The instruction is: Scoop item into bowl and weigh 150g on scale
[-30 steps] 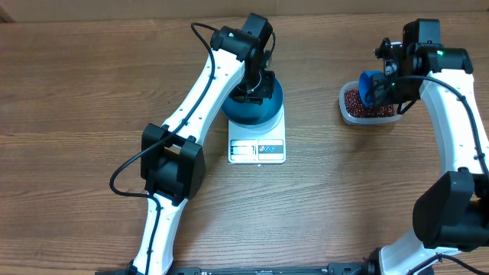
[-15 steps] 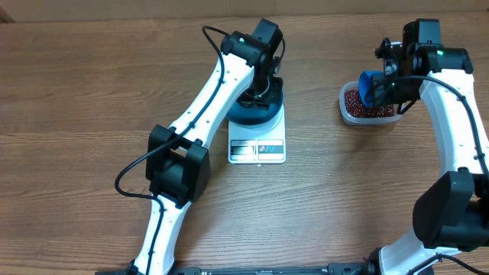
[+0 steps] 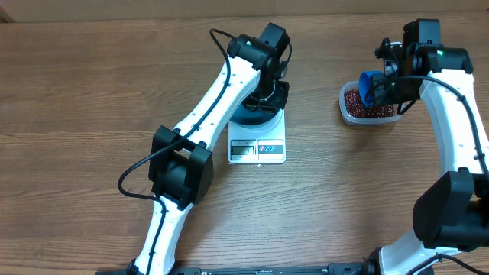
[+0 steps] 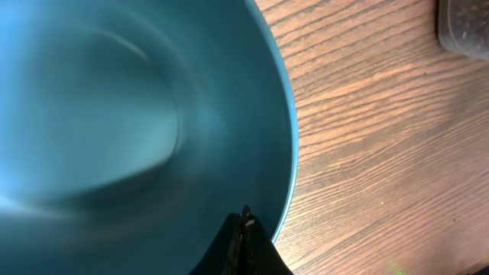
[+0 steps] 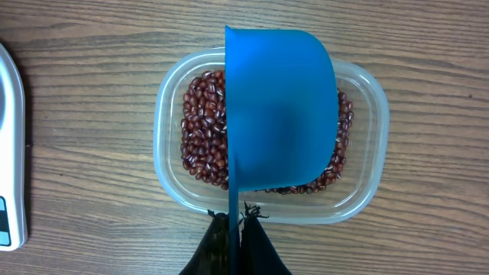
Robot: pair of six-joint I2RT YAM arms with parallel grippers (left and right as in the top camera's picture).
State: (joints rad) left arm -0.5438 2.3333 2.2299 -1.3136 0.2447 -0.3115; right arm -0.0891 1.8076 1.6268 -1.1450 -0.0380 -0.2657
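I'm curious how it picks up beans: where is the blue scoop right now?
On the right side, seen from overhead: the scoop hangs over the clear tub of beans, its handle pinched in the right end effector, well right of the scale.

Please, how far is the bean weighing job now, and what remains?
Done: the bowl stands on the scale, empty inside. In hand: the left gripper is shut and empty near its rim; the right gripper holds the scoop over the beans in the tub; its filling is hidden. Left: scooping beans into the bowl and weighing.
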